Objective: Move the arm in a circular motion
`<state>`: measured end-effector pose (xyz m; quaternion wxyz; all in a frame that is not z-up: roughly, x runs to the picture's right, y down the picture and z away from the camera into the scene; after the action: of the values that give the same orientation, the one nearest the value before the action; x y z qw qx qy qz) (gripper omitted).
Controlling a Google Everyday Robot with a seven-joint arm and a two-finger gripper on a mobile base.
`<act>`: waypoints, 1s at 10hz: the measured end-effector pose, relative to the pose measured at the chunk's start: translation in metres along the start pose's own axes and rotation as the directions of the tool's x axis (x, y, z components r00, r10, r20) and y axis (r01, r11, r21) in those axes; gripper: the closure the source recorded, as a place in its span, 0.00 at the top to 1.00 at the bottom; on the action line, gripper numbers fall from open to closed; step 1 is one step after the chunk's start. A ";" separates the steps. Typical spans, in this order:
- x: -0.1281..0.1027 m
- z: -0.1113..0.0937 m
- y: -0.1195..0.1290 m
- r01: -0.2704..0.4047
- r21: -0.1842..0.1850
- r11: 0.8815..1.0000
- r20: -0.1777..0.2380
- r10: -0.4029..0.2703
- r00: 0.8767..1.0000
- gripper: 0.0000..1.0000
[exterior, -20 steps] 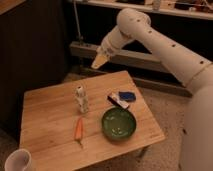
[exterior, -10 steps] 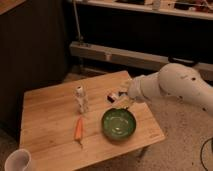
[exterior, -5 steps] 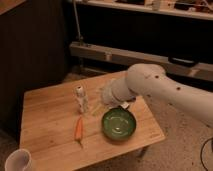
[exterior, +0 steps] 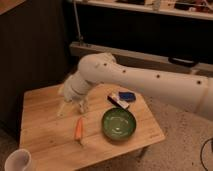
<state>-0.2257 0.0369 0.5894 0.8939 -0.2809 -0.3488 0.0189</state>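
Observation:
The arm [exterior: 150,82] is a thick glossy white tube with small dark holes, reaching in from the right edge across the wooden table [exterior: 45,135]. It bends at a rounded elbow [exterior: 97,67] and slopes down to the left. Its pale tip, the gripper [exterior: 61,109], hangs well above the table's left-centre part, left of the carrot [exterior: 78,129]. The forearm hides the small white bottle that stood there.
A green bowl [exterior: 119,123] sits right of the carrot. A dark blue and white packet [exterior: 122,98] lies behind the bowl, under the arm. A white cup [exterior: 17,161] stands at the table's front left corner. A dark wall and a shelf rail run behind.
The arm has swung from high at the back, down over the table's right side, then leftward. Its tip now is well up over the table's left-centre part.

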 end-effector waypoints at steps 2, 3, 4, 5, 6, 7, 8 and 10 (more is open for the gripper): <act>-0.028 0.011 -0.037 0.016 0.020 1.000 -0.042 -0.015 0.999 0.65; -0.034 0.010 -0.055 0.011 0.036 0.999 -0.063 -0.008 0.998 0.65; -0.035 0.007 -0.073 0.004 0.054 0.999 -0.084 0.001 0.996 0.65; -0.029 -0.003 -0.100 -0.011 0.086 0.996 -0.115 0.021 0.993 0.65; -0.022 -0.012 -0.118 -0.025 0.110 0.994 -0.135 0.040 0.990 0.65; -0.013 -0.021 -0.135 -0.043 0.134 0.990 -0.151 0.063 0.987 0.65; 0.005 -0.035 -0.156 -0.076 0.167 0.983 -0.175 0.106 0.979 0.65; 0.034 -0.055 -0.181 -0.126 0.212 0.969 -0.207 0.170 0.963 0.65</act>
<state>-0.1944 -0.1340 0.6705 0.9469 -0.2167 -0.2204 0.0888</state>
